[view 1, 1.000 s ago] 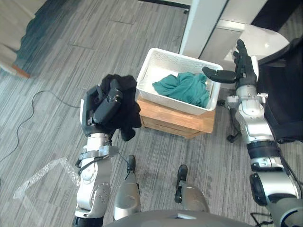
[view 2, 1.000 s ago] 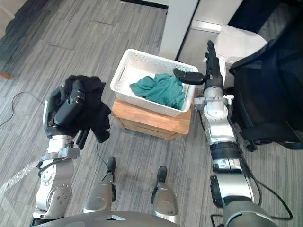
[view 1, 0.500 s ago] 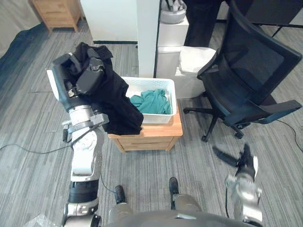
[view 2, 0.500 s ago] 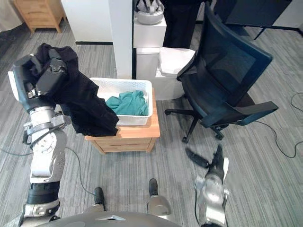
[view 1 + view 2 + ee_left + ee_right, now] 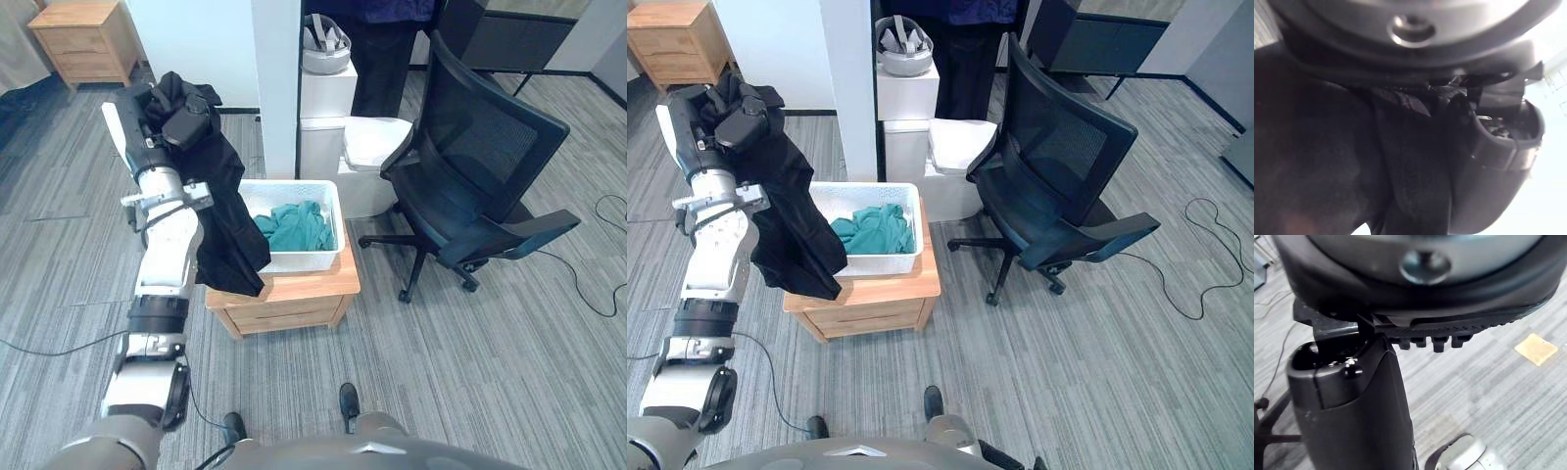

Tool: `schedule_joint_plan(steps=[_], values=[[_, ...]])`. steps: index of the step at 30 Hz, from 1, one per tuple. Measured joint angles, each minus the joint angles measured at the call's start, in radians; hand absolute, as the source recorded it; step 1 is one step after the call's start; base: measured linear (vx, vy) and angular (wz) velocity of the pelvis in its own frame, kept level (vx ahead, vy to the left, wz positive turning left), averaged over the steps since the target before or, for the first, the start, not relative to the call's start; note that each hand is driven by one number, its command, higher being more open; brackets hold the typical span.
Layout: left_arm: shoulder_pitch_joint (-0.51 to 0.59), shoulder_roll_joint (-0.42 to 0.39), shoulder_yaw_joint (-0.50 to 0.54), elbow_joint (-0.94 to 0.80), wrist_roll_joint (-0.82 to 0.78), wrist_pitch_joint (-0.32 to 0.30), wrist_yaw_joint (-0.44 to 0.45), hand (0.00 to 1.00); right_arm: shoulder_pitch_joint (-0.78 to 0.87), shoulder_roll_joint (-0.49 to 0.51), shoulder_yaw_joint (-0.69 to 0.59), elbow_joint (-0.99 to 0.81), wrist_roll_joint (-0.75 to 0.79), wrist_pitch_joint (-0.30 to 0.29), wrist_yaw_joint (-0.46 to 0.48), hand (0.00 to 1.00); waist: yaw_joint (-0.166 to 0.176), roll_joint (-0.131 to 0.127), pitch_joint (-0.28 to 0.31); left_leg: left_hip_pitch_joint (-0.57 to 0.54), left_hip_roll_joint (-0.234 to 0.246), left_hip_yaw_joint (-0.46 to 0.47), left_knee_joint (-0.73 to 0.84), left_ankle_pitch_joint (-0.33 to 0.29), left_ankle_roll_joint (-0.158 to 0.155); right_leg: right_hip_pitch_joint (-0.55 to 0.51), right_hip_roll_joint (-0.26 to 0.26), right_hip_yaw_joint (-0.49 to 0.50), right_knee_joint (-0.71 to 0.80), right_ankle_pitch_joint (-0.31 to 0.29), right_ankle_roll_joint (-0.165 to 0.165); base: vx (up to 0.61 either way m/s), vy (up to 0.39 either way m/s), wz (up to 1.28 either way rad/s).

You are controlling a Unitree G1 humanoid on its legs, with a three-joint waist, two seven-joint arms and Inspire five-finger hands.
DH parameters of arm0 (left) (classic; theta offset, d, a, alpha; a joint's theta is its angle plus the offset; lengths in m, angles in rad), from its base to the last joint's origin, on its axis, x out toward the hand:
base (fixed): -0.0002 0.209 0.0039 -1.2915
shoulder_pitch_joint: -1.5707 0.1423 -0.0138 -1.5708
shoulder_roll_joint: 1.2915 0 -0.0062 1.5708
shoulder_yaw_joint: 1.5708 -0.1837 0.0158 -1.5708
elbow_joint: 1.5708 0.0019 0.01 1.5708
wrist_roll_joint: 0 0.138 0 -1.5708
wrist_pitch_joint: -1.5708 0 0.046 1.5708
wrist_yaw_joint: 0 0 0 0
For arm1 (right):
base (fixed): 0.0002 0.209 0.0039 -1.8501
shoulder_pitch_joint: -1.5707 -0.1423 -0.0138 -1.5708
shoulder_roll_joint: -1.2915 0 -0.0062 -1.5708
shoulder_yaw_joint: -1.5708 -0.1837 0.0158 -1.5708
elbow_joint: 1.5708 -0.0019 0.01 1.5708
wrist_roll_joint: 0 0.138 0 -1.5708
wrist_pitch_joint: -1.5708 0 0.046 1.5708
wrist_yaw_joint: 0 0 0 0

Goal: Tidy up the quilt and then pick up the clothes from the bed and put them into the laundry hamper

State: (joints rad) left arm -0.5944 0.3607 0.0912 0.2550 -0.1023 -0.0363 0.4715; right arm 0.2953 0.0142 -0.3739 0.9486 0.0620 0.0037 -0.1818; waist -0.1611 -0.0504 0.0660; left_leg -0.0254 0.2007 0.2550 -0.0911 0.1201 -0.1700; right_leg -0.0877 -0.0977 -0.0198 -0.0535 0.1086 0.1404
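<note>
My left hand (image 5: 186, 122) is raised high and shut on a black garment (image 5: 227, 225), which hangs from it over the left rim of the white laundry hamper (image 5: 338, 230) and partly hides that side. In the left wrist view the dark cloth (image 5: 1327, 161) is bunched inside the curled hand. A teal garment (image 5: 294, 227) lies crumpled inside the hamper. My right hand (image 5: 1352, 416) is low over the grey floor with its thumb straight and nothing in it.
The hamper stands on a small wooden bedside cabinet (image 5: 294, 299). A black office chair (image 5: 470, 186) is close on the right. Behind are a white pillar (image 5: 274, 78), white boxes with a headset (image 5: 328, 73), dark clothes (image 5: 377, 59) and another wooden cabinet (image 5: 83, 39).
The camera has swung up, so the whole scene shifted. My left hand has lifted the black garment higher beside the hamper. My right arm has dropped out of the eye views.
</note>
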Motion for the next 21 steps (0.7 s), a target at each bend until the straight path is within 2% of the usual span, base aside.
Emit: schedule_joint_plan(steps=[7, 13, 17, 20, 21], values=[[-0.045, 0.003, -0.033, 0.019, 0.043, 0.011, 0.015, 0.00, -0.022, 0.003, 0.002, 0.032, 0.031, 0.003, 0.007, 1.00, -0.007, -0.001, -0.001, 0.012, 0.000, 0.025, 0.000, -0.009, -0.002, -0.003, 0.001, 0.021, 0.000, -0.002, -0.004, 0.01, 0.001, -0.09], [-0.064, -0.018, -0.105, 0.022, 0.190, 0.041, -0.011, 0.00, -0.029, 0.007, 0.002, 0.040, 0.044, 0.003, 0.008, 1.00, -0.004, -0.010, 0.000, -0.001, 0.000, 0.020, 0.000, -0.010, -0.002, -0.010, -0.004, 0.013, 0.000, -0.003, -0.003, 0.00, 0.002, 0.02], [-0.065, -0.036, -0.167, 0.100, 0.300, 0.043, -0.051, 0.00, -0.036, 0.022, 0.007, 0.039, 0.066, 0.003, 0.016, 1.00, -0.004, -0.037, 0.013, -0.020, 0.002, 0.024, -0.001, -0.015, -0.006, -0.030, -0.005, 0.014, 0.002, -0.003, -0.004, -0.01, 0.000, -0.03], [-0.066, -0.037, -0.175, 0.180, 0.358, 0.045, -0.062, 0.00, -0.040, 0.023, 0.036, 0.036, 0.067, 0.002, 0.017, 1.00, -0.003, -0.055, 0.028, -0.047, 0.003, 0.053, -0.001, -0.018, 0.001, -0.077, -0.006, 0.028, 0.007, 0.005, -0.003, -0.01, 0.001, -0.18], [-0.066, -0.037, -0.176, 0.225, 0.378, 0.064, -0.064, 0.00, -0.040, 0.026, 0.044, 0.036, 0.067, 0.002, 0.017, 1.00, -0.008, -0.059, 0.030, -0.062, 0.003, 0.059, 0.000, -0.018, 0.001, -0.094, -0.007, 0.030, 0.008, 0.011, 0.002, 0.01, -0.001, -0.20]])
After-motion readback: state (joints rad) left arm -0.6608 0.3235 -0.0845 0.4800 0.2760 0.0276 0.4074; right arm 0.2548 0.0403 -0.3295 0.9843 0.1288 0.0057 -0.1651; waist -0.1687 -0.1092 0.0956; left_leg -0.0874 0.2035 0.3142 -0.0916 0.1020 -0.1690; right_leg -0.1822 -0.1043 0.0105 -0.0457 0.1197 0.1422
